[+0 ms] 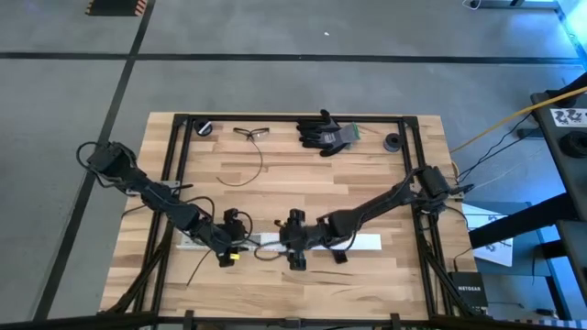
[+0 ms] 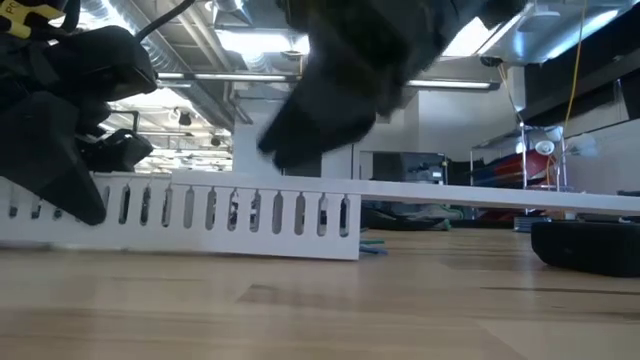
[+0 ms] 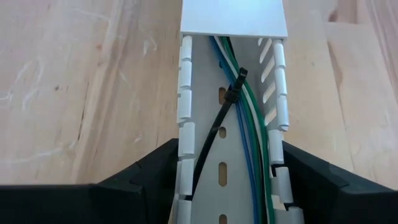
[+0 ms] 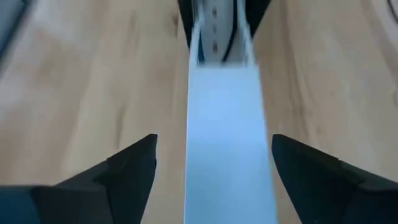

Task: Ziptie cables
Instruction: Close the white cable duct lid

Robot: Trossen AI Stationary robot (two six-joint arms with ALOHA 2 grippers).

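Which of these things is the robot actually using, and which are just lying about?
In use:
cables in the white slotted duct
black ziptie around the cables
left gripper, jaws straddling the duct
right gripper, open over the duct

Lying about:
gloves
safety glasses
spare ziptie

Lit brightly by ceiling lights [image 2: 250,40], glaring in the low view; blurred badly there and in the right wrist view.

Probably a workshop: exposed ceiling ducts [image 2: 200,60], concrete floor [image 1: 293,82].
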